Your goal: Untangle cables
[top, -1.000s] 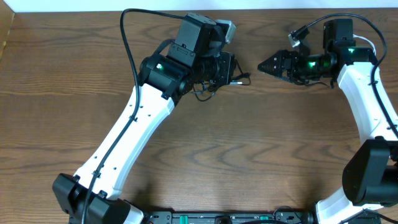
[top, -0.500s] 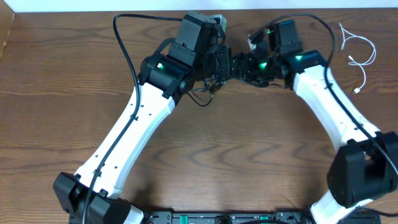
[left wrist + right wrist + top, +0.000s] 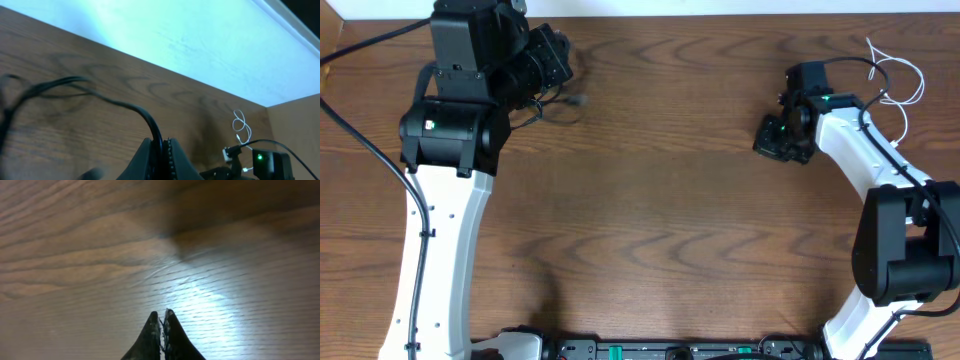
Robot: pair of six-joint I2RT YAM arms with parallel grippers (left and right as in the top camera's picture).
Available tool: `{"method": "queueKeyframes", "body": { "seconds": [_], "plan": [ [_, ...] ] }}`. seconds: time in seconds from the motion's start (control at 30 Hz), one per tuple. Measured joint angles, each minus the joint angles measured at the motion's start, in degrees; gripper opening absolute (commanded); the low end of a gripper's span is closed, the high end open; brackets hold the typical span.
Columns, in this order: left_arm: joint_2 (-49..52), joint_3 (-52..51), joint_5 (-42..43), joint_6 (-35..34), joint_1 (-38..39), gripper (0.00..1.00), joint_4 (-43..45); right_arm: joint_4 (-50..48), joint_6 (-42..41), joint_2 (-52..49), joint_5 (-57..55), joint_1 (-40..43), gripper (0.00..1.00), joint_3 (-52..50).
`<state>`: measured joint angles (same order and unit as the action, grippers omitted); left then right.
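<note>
The black cable (image 3: pixel 558 98) hangs from my left gripper (image 3: pixel 560 72) at the back left, its plug end just over the table. In the left wrist view the left gripper (image 3: pixel 161 143) is shut on the black cable (image 3: pixel 112 102), which runs up and off to the left. The white cable (image 3: pixel 894 82) lies loose at the back right, apart from the black one; the left wrist view also shows the white cable (image 3: pixel 242 128) far off. My right gripper (image 3: pixel 767 140) is shut and points nearly straight down, low over bare wood. Nothing sits in the right gripper (image 3: pixel 161 314).
The left arm's thick black wire (image 3: pixel 360 45) loops off the left edge. The right arm's base (image 3: pixel 771 349) stands at the front right. A pale wall (image 3: pixel 200 35) runs along the table's back edge.
The two grippers were together at the back centre. My left arm has swung far left with the black cable. My right gripper has pulled back right and shut, holding nothing.
</note>
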<state>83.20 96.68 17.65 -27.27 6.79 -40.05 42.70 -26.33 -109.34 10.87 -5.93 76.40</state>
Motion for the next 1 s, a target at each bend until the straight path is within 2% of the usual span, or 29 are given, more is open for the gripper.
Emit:
{"method": "queueKeyframes", "body": {
  "seconds": [0.03,0.07,0.1,0.2,0.27,0.4,0.43,0.47,0.57,0.77,0.83,0.9,0.93,0.97,1.0],
  "plan": [
    [0.04,0.0,0.09,0.02,0.0,0.07,-0.13,-0.96,2.14,0.0,1.03,0.52,0.23,-0.07],
    [0.04,0.0,0.46,0.02,0.0,0.08,-0.09,-2.29,5.27,0.0,4.15,0.85,0.4,-0.13],
    [0.04,0.0,1.01,0.0,0.0,0.07,-0.2,-4.33,10.21,0.0,9.53,1.18,0.51,-0.13],
    [0.07,0.0,4.57,0.7,0.0,0.07,-0.63,-8.22,18.43,0.35,24.2,0.66,0.72,-0.13],
    [0.15,0.02,8.0,1.95,0.0,0.07,-1.49,-11.3,20.15,1.55,30.08,-0.2,0.74,-0.15],
    [2.16,0.22,17.22,8.11,0.02,0.07,-5.2,-16.65,20.04,5.33,38.86,-1.9,0.72,-0.09],
    [3.74,0.28,21.03,10.97,0.02,0.07,-6.58,-18.18,18.43,6.32,40.81,-2.29,0.76,-0.07],
    [6.01,0.33,25.53,13.86,0.02,0.07,-7.04,-18.69,17.29,6.43,41.81,-2.73,0.78,-0.07],
    [10.25,0.35,34.62,16.81,0.02,0.07,-7.32,-20.57,16.61,6.43,42.56,-3.85,0.79,-0.07],
    [14.29,0.35,48.63,17.92,0.02,0.07,-7.34,-20.72,25.64,5.79,42.75,-6.03,0.78,-0.07],
    [14.29,0.35,49.7,17.49,0.02,0.07,-7.37,-20.44,27.52,4.11,43.3,-6.23,0.76,-0.07],
    [14.29,0.35,50.51,16.57,0.02,0.07,-7.32,-19.76,30.01,0.81,44.78,-6.38,0.67,-0.07],
    [14.29,0.35,50.69,16.33,0.02,0.07,-7.34,-19.74,31.39,-1.44,45.4,-6.67,0.48,-0.07],
    [14.29,0.35,51.06,15.47,0.02,0.07,-7.34,-19.74,31.89,-2.71,45.81,-6.86,0.21,-0.07],
    [14.29,0.35,51.08,15.02,0.02,0.07,-7.39,-20.09,32.46,-4.11,46.1,-7.34,0.01,-0.07]
  ]
}}
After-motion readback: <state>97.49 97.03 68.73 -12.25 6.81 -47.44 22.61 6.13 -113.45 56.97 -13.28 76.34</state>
